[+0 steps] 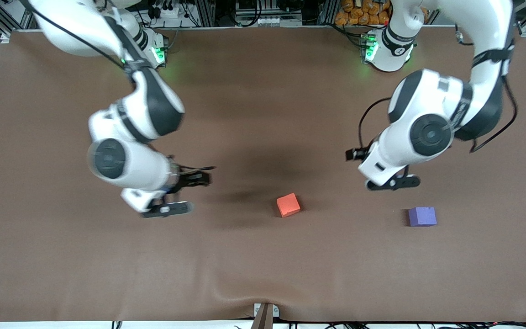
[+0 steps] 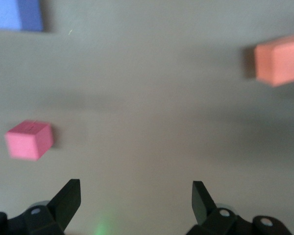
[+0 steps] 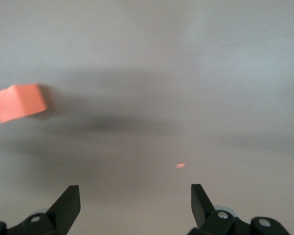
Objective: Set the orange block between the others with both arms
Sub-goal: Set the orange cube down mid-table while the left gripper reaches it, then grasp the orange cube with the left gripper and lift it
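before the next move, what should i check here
1. Right gripper open and empty, over bare table toward the right arm's end from the orange block: ok.
2. Left gripper open and empty, over the table beside the purple cube: ok.
3. Orange block resting free, nothing touching it: ok.
4. Orange block between the pink cube and the purple cube: not ok. In the left wrist view both cubes sit off to the same side of it.
5. Pink cube's place in the front view: cannot tell. It shows only in the left wrist view.
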